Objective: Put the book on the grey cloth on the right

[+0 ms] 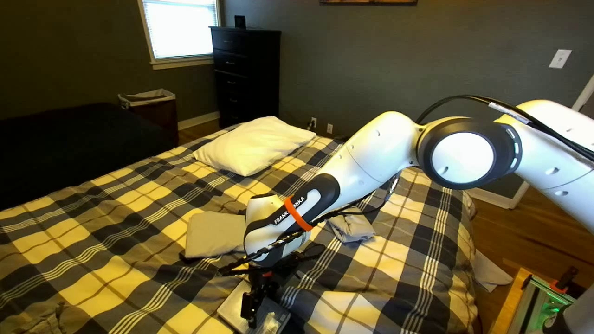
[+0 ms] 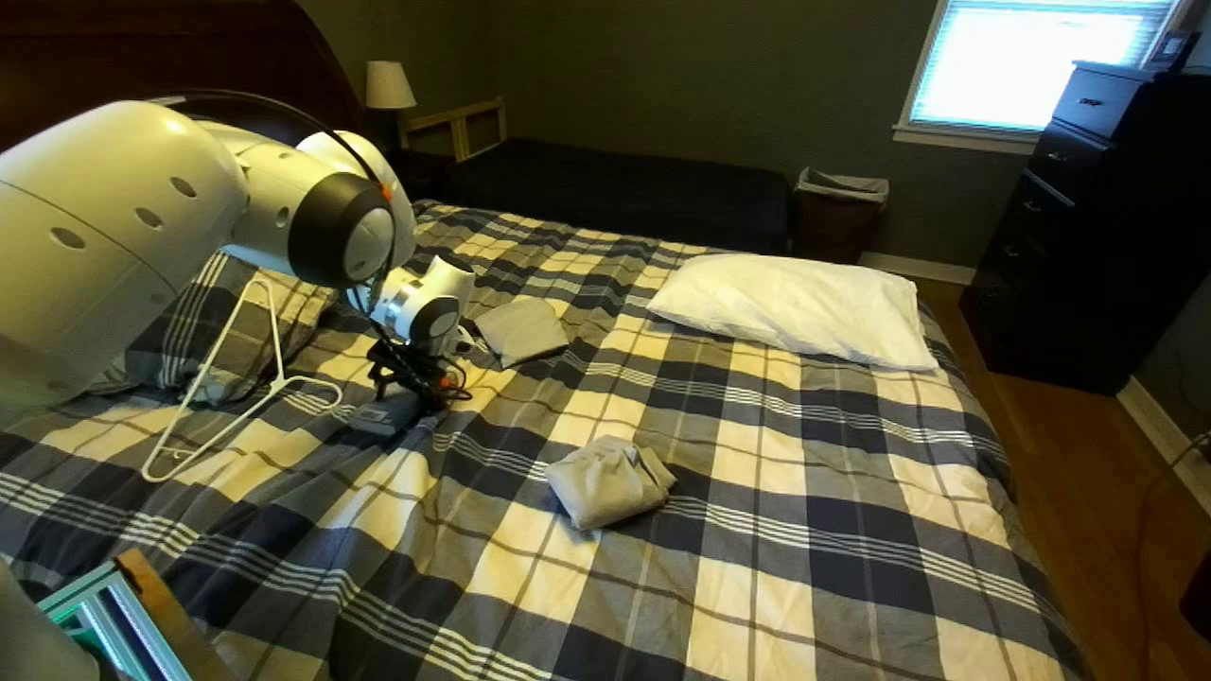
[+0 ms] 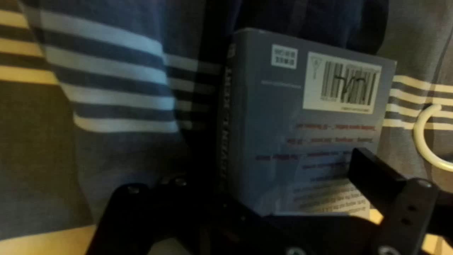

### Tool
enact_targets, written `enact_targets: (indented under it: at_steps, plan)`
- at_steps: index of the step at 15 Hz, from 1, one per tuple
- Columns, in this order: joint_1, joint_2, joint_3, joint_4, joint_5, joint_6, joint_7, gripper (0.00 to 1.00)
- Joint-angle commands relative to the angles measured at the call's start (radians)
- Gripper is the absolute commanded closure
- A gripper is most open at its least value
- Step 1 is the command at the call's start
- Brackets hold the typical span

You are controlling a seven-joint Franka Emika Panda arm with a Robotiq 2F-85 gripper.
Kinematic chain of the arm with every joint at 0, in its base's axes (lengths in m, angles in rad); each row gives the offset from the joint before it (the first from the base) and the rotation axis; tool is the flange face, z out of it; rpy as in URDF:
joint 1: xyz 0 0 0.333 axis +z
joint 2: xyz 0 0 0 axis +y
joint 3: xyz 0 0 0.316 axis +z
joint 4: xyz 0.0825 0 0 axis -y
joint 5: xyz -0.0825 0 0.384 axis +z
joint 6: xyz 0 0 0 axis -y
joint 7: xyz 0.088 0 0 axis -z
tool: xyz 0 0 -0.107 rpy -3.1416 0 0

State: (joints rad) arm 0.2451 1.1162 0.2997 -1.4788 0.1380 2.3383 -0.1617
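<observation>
Wrist view shows your tool (image 3: 281, 170) spread wide over the book (image 3: 300, 124), which lies on the bed (image 2: 804, 567) beside the hanger (image 3: 420, 138), so straddle spine (image 3: 228, 141) and opposite edge (image 3: 386, 101) squarely, then squeeze firmly before lifting toward the crumpled grey cloth (image 2: 608, 484) on the right.

On the book (image 3: 300, 117), smooth printed paper, faintly glossy. Beneath the book, bedspread (image 2: 814, 530) of soft, matt, rumpled cloth. Above the book, arm (image 1: 380, 144) with a smooth, glossy, plastic-like shell, and gripper (image 1: 249, 317) of dull matt finish with small metallic glints. Beside the book, hanger (image 3: 419, 132) of smooth, plastic-like material. Apart from the book, 2 pieces of matt grey fabric: flatter cloth (image 2: 522, 333), nearly smooth; folded cloth (image 2: 610, 484), deeply creased. Well apart from the book, pillow (image 2: 795, 312) of softly wrinkled matt cloth, dresser (image 2: 1088, 236) with a slight sheen, and floor (image 2: 1060, 473) of smooth wood.
</observation>
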Motion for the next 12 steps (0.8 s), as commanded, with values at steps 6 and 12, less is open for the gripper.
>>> enact_targets:
  at_steps: [6, 12]
  plan:
    - [-0.109, 0.074, 0.159, 0.078, 0.014, -0.078, -0.380, 0.00]
    - [-0.149, 0.072, 0.227, 0.071, 0.044, -0.119, -0.528, 0.25]
